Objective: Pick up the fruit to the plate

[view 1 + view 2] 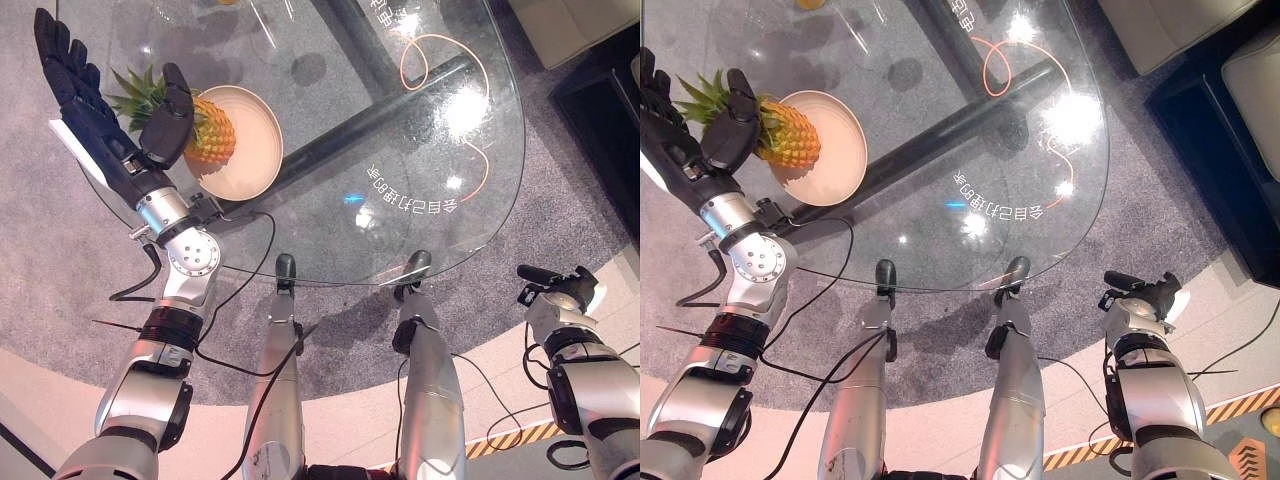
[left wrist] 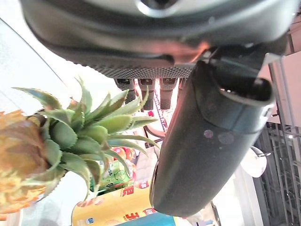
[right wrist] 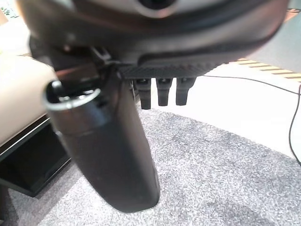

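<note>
A pineapple (image 1: 212,135) lies on its side on a cream plate (image 1: 252,160) at the left end of the glass table (image 1: 420,200). Its green crown (image 2: 89,132) points off the plate toward my left hand (image 1: 98,125). That hand stands open beside the fruit, fingers straight and raised, with its thumb (image 1: 170,122) arched over the pineapple's crown end. In the left wrist view the leaves sit to the left of the thumb (image 2: 207,150). My right hand (image 1: 558,290) hangs low beside the table's near right edge, open and holding nothing.
A dark beam (image 1: 380,110) runs under the glass, and an orange cord (image 1: 428,58) loops near the far side. Grey carpet (image 1: 560,200) lies below. Dark furniture (image 1: 605,100) stands at the right, with a beige seat (image 1: 1160,30) behind it.
</note>
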